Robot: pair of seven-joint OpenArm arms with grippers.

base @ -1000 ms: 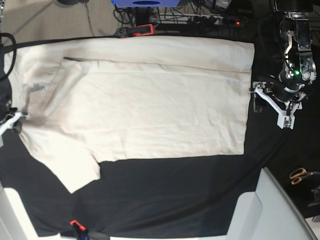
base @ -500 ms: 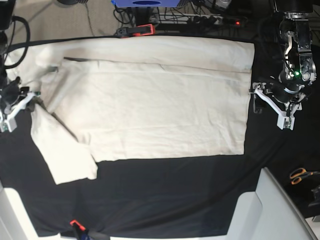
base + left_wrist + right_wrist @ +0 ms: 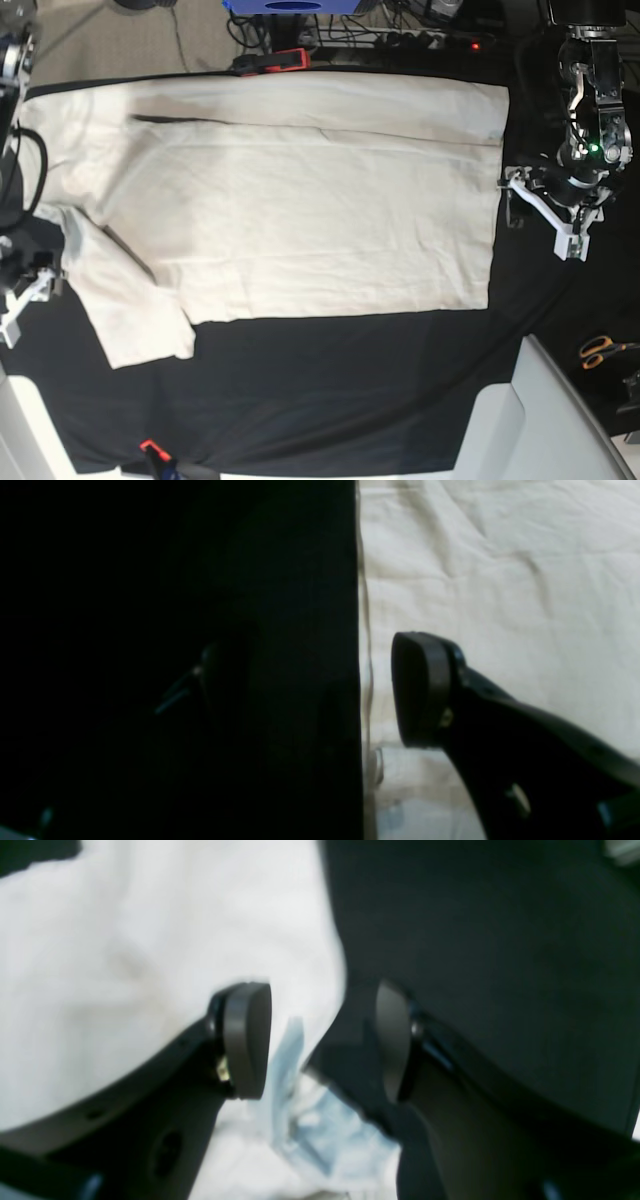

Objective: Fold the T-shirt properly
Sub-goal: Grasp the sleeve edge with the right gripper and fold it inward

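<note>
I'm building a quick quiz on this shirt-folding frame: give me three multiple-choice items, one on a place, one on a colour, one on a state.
1. Where do the scissors lie in the base view?
A. On the T-shirt
B. Off the T-shirt, at the right edge
C. Beside the red clamp at the top

2. What colour is the tablecloth under the T-shirt?
A. Black
B. Blue
C. Grey

3. How does the right gripper stand?
A. Shut on the shirt's hem
B. Shut on nothing
C. Open, one finger over the shirt and one over the tablecloth

Answers:
1. B, the orange handles show at the right edge, on the black cloth.
2. A, dark black fabric surrounds the pale shirt.
3. C, the right wrist view shows a clear gap between the fingers, straddling the shirt's edge and gripping nothing.
</note>
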